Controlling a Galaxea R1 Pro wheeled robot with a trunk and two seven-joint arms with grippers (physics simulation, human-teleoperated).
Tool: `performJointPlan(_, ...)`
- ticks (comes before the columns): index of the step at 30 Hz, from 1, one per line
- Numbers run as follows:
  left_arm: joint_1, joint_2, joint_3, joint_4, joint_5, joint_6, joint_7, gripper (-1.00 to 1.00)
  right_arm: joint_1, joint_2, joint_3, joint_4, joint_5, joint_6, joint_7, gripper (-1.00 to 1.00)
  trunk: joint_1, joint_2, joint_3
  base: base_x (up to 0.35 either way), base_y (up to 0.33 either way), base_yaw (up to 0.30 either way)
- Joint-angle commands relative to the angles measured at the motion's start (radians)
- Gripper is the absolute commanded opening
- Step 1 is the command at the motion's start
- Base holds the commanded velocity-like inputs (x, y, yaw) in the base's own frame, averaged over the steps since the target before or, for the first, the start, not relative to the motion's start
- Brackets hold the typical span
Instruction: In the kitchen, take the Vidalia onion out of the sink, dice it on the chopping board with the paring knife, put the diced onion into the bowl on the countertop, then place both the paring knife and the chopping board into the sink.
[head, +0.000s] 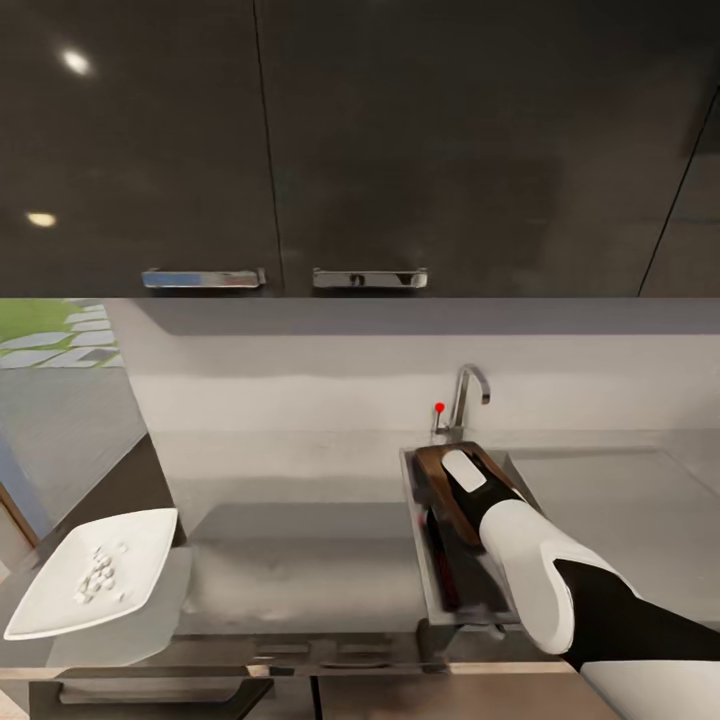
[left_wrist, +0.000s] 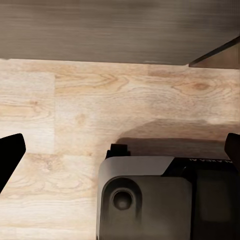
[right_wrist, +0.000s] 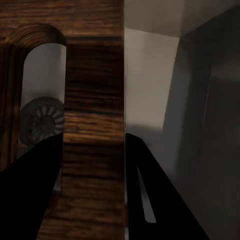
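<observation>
The right arm (head: 560, 590) is nearest in the head view: it comes in from the lower right corner and reaches forward and down into the sink (head: 418, 530). At its end the right gripper (right_wrist: 92, 175) holds the board (head: 440, 480). In the right wrist view the two dark fingers (right_wrist: 30, 190) stand on both sides of the board's edge strip, one in the cut-out and one at the outer edge, closed against the wood. Beside this strip the board has a rounded cut-out, and through it the round drain (right_wrist: 42, 125) of the sink can be seen below. So the board is inside the basin, held roughly flat, its broad face up; whether it touches the bottom I cannot tell.

In the head view the brown board is in the far part of the sink, just in front of the tap (head: 468, 395) with its red knob (head: 439, 407). Along the left side of the basin lies a thin dark red thing, probably the knife (head: 437, 560), but it is too blurred to be sure.

The bowl (head: 90, 575) stands on the countertop (head: 300, 560) at the left, well apart from the sink, and small white onion pieces (head: 98, 578) lie in it.

The left gripper (left_wrist: 120, 150) points down at a pale wooden floor (left_wrist: 100, 110). Its two dark fingertips (left_wrist: 10, 150) stand far apart and nothing is between them.
</observation>
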Motion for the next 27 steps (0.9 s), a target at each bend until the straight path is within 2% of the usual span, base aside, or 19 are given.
performJointPlan(1,-0.002,0.000,-0.003,0.005,0.007,-0.008,0.001,1.00,0.000,-0.001,0.003,-0.001,-0.007,-0.008,0.005,-1.00,0.001,-0.002,-0.002,0.012,-0.016,0.000)
performJointPlan(20,-0.002,0.000,-0.003,0.005,0.007,-0.008,0.001,1.00,0.004,-0.001,0.002,0.010,-0.010,-0.012,0.016,-1.00,0.001,-0.002,-0.020,0.001,-0.002,0.048)
performJointPlan(27,-0.002,0.000,-0.003,0.005,0.007,-0.008,0.001,1.00,0.005,-0.024,0.001,0.009,-0.011,-0.012,0.016,-1.00,0.001,-0.002,-0.031,0.000,0.000,0.032)
